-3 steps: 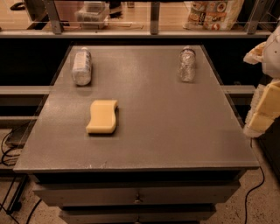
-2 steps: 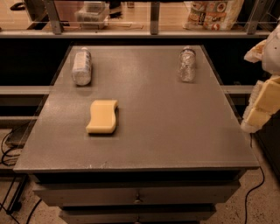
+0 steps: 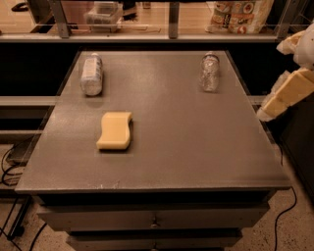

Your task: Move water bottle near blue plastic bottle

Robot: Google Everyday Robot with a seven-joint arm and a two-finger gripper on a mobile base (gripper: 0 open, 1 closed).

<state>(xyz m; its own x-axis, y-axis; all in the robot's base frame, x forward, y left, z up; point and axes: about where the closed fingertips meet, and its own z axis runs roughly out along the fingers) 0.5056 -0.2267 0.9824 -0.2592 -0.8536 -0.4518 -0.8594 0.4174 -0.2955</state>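
Observation:
The water bottle (image 3: 210, 72), small, clear and crinkled, lies on its side at the far right of the grey table (image 3: 196, 147). The blue plastic bottle (image 3: 91, 74), fatter with a pale cloudy body and white cap, lies on its side at the far left. The two bottles are far apart. My gripper (image 3: 287, 93), cream-coloured, hangs off the table's right edge, to the right of and nearer than the water bottle, touching nothing.
A yellow sponge (image 3: 115, 130) lies on the left half of the table, in front of the blue plastic bottle. Behind the table runs a railed shelf with a clear container (image 3: 104, 12) and snack bags (image 3: 238, 14). Cables lie on the floor at left.
My gripper has shifted slightly left toward the table's right edge. The bottles and the sponge have not moved.

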